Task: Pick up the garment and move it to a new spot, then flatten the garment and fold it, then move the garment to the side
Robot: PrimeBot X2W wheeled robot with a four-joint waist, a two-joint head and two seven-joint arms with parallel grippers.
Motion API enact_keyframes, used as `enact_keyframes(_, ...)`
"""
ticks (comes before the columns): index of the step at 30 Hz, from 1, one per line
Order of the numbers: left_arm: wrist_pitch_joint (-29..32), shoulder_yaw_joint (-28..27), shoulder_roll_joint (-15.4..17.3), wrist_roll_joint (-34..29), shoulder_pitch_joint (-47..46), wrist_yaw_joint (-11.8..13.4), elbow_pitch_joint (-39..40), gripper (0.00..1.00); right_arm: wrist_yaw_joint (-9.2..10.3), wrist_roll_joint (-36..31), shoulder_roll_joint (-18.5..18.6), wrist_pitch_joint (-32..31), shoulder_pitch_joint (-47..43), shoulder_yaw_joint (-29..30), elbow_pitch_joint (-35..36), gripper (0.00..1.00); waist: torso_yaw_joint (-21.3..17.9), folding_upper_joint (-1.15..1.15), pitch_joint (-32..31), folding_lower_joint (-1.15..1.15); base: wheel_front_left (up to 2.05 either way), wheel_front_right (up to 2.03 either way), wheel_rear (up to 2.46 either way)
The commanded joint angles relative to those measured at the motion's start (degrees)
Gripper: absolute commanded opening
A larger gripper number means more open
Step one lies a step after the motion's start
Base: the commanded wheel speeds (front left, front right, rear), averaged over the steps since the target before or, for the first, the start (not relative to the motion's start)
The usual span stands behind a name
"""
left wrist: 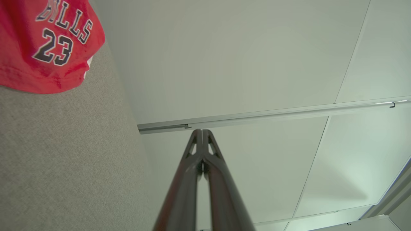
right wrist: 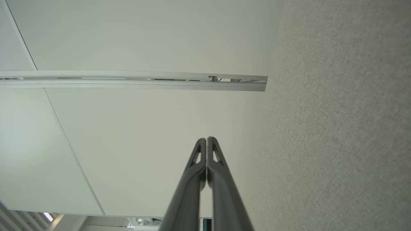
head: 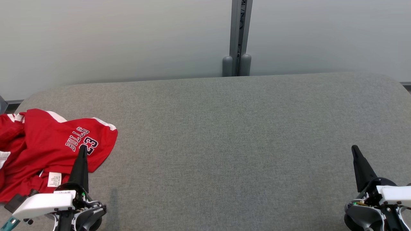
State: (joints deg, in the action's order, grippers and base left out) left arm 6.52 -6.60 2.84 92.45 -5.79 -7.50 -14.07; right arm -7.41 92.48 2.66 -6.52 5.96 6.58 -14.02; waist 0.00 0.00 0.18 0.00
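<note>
The garment (head: pixel 48 150) is a red jersey with white trim, lettered "BULLS 23", lying crumpled at the left edge of the grey table (head: pixel 224 134); a white label shows near its lower hem. My left gripper (head: pixel 83 148) is shut and empty, its dark fingers rising over the jersey's right edge in the head view. From the left wrist, the jersey (left wrist: pixel 48 45) lies to the upper left of that shut gripper (left wrist: pixel 201 131). My right gripper (head: pixel 354 148) stands shut and empty at the table's lower right, far from the garment. Its fingers (right wrist: pixel 206 139) touch at the tips.
A pale wall with a grey vertical post (head: pixel 238 38) stands behind the table's far edge. Bare grey felt stretches across the middle and right of the table. Both wrist views look along the felt toward the wall panels.
</note>
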Motion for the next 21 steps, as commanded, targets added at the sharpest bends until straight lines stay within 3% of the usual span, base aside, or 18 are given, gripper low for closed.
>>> enact_keyframes(1,0.09,-0.14,0.14,-0.09,-0.92,-0.29,-0.05,0.00,-0.16,-0.14,0.28,-0.10,0.59,0.00,-0.15,0.00,0.00,0.00,0.00,0.00,0.00,0.00,0.00)
enact_keyframes(4,0.08,-0.14,0.14,-0.09,-0.92,-0.29,-0.05,0.00,-0.16,-0.14,0.28,-0.09,0.59,-0.01,-0.15,0.00,0.00,0.00,0.00,0.00,0.00,0.00,0.00)
enact_keyframes(5,-0.03,0.02,-0.03,-0.01,0.11,0.01,-0.13,1.00,0.00,0.00,-0.05,0.00,-0.10,-0.01,-0.10,1.00,0.00,0.00,0.00,0.00,0.00,0.00,0.00)
enact_keyframes(21,-3.63,2.63,-0.52,-2.03,1.67,0.07,0.21,1.00,-0.01,-1.17,-0.59,3.46,-1.62,-2.48,1.63,1.00,0.13,0.00,0.09,0.00,0.00,0.00,0.00)
